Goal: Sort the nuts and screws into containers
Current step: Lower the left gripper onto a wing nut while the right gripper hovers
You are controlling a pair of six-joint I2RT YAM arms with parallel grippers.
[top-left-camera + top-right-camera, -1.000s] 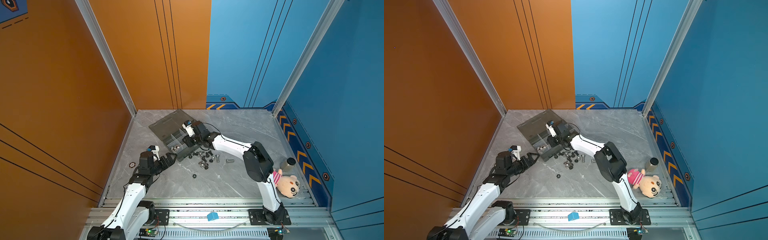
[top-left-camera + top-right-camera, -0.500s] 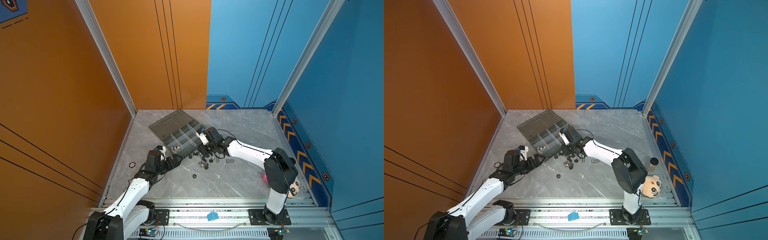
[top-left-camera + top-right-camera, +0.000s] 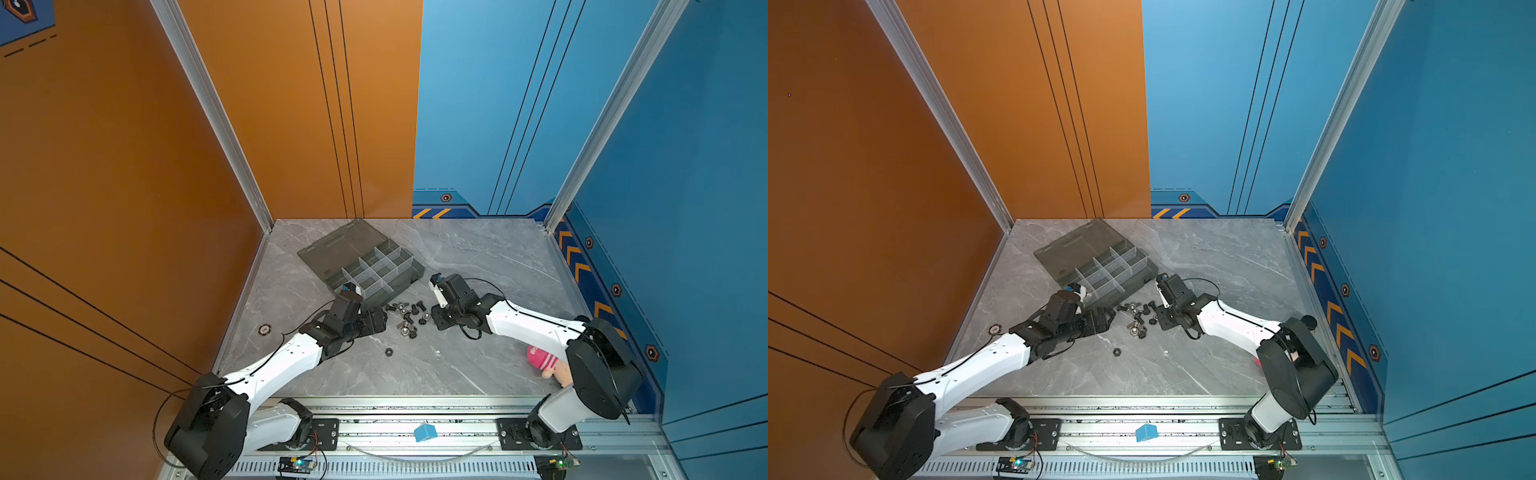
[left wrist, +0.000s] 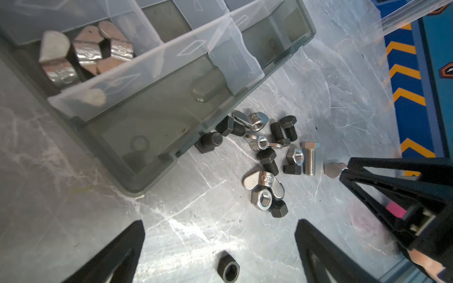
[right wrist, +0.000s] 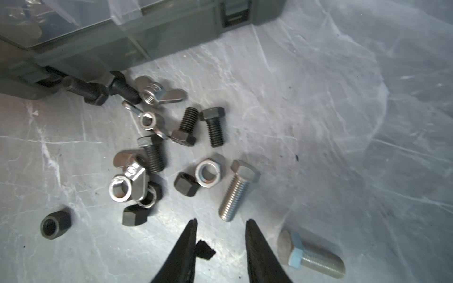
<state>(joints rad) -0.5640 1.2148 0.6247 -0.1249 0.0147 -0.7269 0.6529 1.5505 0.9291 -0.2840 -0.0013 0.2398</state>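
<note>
Though mixed w/ silver nuts, screws are mostly blk.

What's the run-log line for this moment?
left gripper: open, empty | right gripper: open, empty | screws, nuts: loose by organizer box

The box walls off the far side of the pile, and the left arm and right arm hem it in from either side. Toward the near edge the tabletop lies open, save one black nut.
</note>
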